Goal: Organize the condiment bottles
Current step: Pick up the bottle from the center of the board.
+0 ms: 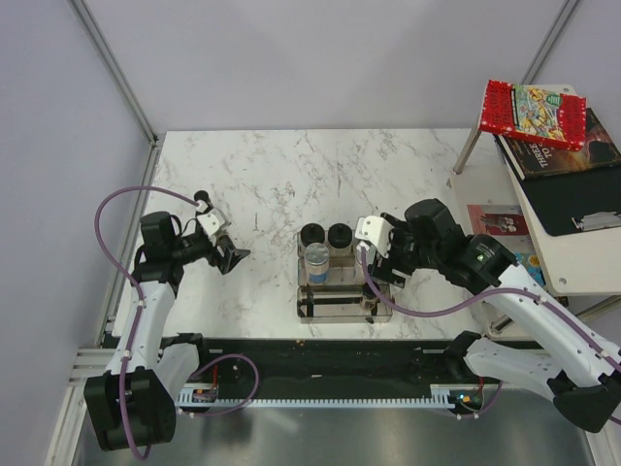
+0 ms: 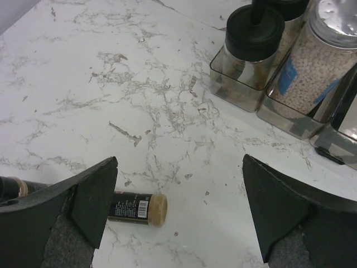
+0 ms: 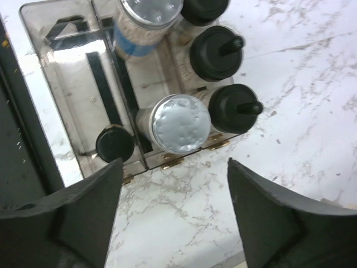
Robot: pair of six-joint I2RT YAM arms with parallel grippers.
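The clear rack [image 1: 335, 309] stands at mid-table. In the right wrist view it holds two silver-capped, blue-labelled bottles [image 3: 181, 124] [image 3: 150, 11], three black-lidded jars [image 3: 215, 53] and an upright slim dark-capped bottle [image 3: 114, 143]. My right gripper [image 3: 175, 212] is open and empty, above the bare table just beside the rack's end; it also shows in the top view [image 1: 380, 264]. My left gripper [image 1: 228, 254] is open and empty, left of the rack. Below it a slim brown spice bottle [image 2: 134, 207] lies on its side, partly hidden behind the left finger [image 2: 83, 195]. A jar [image 2: 254, 33] and a silver-capped bottle [image 2: 321, 64] show in the rack beyond.
A side shelf with books [image 1: 534, 112] stands at the right, close to my right arm. A black rail [image 1: 320, 364] runs along the near table edge. Metal frame posts [image 1: 116, 68] rise at the back left.
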